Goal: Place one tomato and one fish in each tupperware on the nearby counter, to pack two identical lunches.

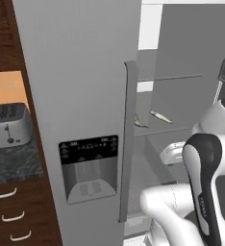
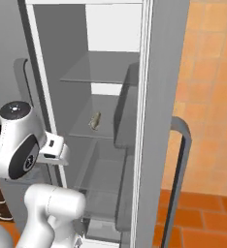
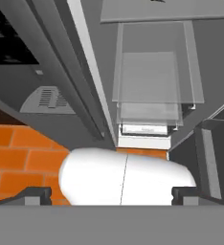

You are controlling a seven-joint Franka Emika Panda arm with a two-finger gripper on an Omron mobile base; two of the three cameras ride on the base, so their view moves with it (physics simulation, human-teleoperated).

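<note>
While we face the open fridge, our gripper points down toward the orange floor, its fingertips spread wide and holding nothing. Both fish lie on the middle glass shelf, above and beyond the hand, one near the shelf's front edge. The farther one lies with its long axis slanting across the shelf, so we judge the hand must rise and tip forward.

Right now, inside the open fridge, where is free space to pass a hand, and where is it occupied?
The upper glass shelf looks bare. The shelf below carries the two fish, with free glass beside them. The open gripper holds nothing.
</note>
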